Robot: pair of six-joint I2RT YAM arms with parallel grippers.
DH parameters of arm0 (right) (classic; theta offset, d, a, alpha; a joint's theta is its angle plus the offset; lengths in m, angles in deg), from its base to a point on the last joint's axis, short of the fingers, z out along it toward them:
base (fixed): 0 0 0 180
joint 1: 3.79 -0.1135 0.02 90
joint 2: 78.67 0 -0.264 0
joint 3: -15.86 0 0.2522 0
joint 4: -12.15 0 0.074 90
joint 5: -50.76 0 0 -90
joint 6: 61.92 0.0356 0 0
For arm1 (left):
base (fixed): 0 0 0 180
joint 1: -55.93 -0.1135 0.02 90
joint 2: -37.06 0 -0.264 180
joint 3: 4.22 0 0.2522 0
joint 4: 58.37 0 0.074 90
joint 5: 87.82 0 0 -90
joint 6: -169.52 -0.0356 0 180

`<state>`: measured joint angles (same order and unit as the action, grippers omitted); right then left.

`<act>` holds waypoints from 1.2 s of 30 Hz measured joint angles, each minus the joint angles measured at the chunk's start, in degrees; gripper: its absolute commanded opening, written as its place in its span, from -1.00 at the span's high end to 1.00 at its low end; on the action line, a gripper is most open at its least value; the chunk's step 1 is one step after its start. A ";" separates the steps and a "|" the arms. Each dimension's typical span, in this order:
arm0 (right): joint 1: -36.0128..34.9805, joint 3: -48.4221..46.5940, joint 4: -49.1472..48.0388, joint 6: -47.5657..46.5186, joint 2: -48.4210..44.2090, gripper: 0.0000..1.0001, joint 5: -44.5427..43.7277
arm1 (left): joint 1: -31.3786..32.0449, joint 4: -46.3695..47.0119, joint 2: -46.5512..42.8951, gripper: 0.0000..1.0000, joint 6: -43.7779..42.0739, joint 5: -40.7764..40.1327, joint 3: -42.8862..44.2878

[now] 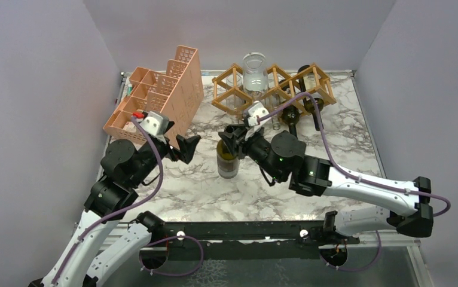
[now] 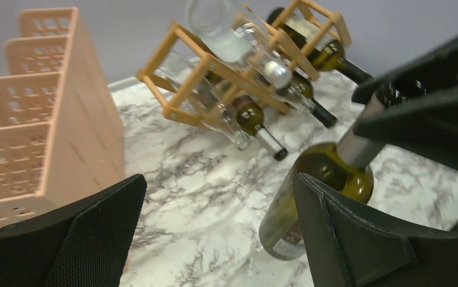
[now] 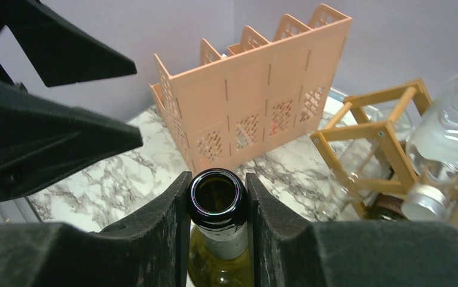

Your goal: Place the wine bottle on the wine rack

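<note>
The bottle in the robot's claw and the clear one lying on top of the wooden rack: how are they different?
The wine bottle is green glass; the clear bottle is colourless. The wine bottle is upright, neck clamped in the right gripper; the clear bottle lies tilted on the wine rack. The wine bottle's mouth is open; the clear bottle has a silver cap. Both are glass.

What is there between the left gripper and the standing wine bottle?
Nothing but bare marble table. The top external view shows this stretch between the open left gripper and the wine bottle, whose neck the right gripper holds.
</note>
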<state>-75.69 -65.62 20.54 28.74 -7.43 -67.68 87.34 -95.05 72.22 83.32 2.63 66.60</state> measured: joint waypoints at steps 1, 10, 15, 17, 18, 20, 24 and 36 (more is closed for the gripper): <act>0.00 0.90 0.94 0.46 -1.51 0.98 -0.24 | 0.00 0.87 -0.83 -0.98 0.13 1.95 -1.92; 0.00 4.22 8.96 4.07 -9.81 0.98 -2.84 | 0.00 16.02 -1.51 -0.94 7.45 26.88 -18.45; 0.00 4.22 10.34 3.87 -11.45 0.98 -3.21 | 0.37 23.45 5.09 -0.97 10.69 37.13 -21.44; 0.00 4.20 10.64 3.76 -11.65 0.98 -3.15 | 0.79 26.67 6.36 -0.98 11.34 39.65 -22.91; 0.00 4.15 10.88 3.74 -11.65 0.98 -3.02 | 1.27 29.05 6.91 -0.98 11.65 41.00 -24.00; 0.00 3.80 11.89 3.61 -11.63 0.98 -2.40 | 2.49 32.85 8.07 -0.98 11.69 42.45 -25.44; 0.00 1.25 14.16 3.23 -11.52 0.98 0.68 | 4.04 39.39 11.19 -0.98 11.50 42.62 -26.43; 0.00 -0.63 15.39 1.86 -11.69 0.98 11.58 | 8.83 48.92 20.48 -0.98 7.67 45.51 -26.67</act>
<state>-75.69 -66.26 35.93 30.60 -19.12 -56.10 96.18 -46.13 92.70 90.99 48.14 39.93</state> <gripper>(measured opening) 0.354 0.989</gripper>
